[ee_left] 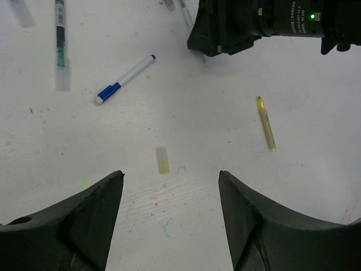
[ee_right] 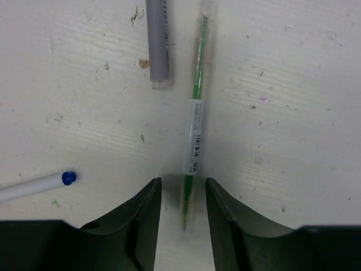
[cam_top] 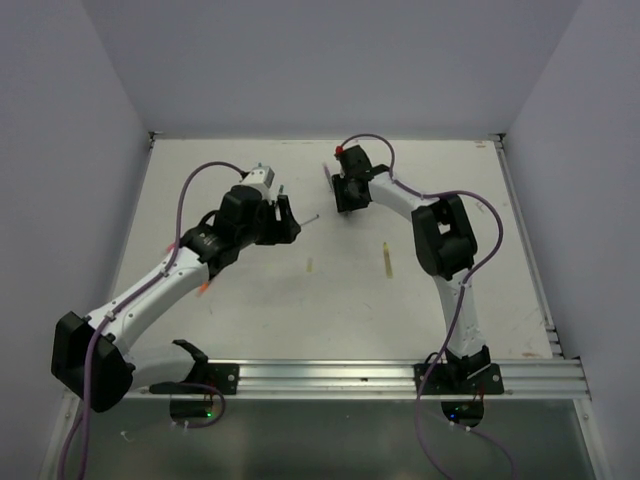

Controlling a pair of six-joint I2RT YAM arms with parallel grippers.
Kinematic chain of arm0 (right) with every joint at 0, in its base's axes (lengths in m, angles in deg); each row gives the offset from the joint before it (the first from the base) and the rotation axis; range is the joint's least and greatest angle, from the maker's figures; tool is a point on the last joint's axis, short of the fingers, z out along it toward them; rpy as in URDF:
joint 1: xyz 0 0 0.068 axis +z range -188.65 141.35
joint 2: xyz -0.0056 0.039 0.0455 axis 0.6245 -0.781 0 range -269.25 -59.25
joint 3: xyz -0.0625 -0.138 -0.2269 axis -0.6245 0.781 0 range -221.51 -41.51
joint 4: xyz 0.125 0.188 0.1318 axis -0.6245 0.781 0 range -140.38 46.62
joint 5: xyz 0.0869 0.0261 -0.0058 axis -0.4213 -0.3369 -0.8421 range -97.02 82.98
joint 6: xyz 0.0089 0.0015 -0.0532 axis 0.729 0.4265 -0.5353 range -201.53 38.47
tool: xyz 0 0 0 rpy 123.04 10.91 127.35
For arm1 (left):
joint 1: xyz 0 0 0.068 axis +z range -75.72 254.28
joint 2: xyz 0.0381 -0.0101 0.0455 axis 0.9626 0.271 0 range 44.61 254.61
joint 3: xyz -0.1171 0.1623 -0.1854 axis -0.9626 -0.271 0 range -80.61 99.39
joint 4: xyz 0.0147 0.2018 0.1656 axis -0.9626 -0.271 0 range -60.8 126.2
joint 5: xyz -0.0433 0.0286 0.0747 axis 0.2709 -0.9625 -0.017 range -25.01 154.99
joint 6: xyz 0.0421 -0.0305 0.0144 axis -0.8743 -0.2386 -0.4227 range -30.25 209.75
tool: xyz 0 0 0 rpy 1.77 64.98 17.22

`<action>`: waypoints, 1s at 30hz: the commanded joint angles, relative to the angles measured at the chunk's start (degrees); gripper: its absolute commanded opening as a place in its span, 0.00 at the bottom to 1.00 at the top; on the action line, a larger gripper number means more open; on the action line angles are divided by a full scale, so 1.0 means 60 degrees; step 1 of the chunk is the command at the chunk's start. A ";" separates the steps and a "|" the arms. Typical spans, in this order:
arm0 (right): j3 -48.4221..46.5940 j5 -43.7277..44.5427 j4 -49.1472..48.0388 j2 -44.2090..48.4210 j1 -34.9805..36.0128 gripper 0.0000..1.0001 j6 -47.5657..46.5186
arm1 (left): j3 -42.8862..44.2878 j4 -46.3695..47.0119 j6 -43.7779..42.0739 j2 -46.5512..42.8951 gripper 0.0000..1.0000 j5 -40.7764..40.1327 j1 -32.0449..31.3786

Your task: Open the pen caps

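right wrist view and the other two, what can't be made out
- Right wrist: grey pen and green pen run off the top edge, white pen off the left edge.
- Left wrist: teal pen at top left is blurred; right arm blocks whatever lies under it.
- Top: yellow pen too small to show a cap; right gripper hides the green pen.
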State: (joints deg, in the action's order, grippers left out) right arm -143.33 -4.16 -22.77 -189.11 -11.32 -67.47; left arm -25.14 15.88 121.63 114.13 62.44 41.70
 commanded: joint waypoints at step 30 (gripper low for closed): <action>0.9513 -0.3127 -0.2977 1.0403 0.1492 0.00 0.2415 | -0.2754 0.6209 0.3856 0.0322 0.72 0.6136 0.1006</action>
State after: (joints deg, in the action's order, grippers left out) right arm -88.45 -18.74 -36.34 -131.30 -4.76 -57.04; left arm -40.09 42.44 138.63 114.89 92.91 47.30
